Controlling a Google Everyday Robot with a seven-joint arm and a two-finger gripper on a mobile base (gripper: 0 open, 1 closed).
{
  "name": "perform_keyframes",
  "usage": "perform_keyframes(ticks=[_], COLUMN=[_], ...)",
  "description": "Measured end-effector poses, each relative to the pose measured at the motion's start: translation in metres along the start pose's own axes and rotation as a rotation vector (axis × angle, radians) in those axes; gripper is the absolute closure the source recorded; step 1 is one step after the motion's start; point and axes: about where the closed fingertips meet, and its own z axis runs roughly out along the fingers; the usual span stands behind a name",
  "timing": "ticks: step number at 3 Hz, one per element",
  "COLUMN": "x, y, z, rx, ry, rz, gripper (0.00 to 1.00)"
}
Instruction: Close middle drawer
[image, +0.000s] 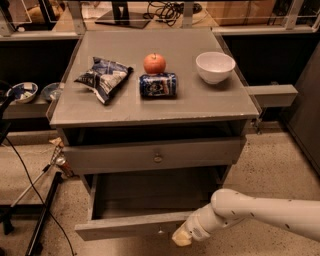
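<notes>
The middle drawer (125, 226) is pulled far out of the grey cabinet. Its deep empty box shows and its low flat front carries a small round knob (160, 231). My gripper (181, 238) comes in from the right on a white arm (260, 212). It is low at the right part of the drawer's front, just right of the knob, and seems to touch the front. The taller-fronted drawer (150, 156) above, with its larger knob, stands slightly out.
On the cabinet top (220, 102) lie a blue chip bag (104, 78), a red apple (154, 63), a blue can on its side (158, 85) and a white bowl (215, 66). A black stand and cables (40, 210) are on the floor at the left.
</notes>
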Motion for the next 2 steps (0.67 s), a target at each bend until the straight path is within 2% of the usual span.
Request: perform_keyframes(ticks=[1, 2], x=[-0.0075, -0.0075], y=[-0.0004, -0.0004], z=[0.0035, 0.0035], rx=[0.003, 0.003], ry=[-0.029, -0.029], rz=[-0.032, -0.032], gripper=[1.0, 1.0])
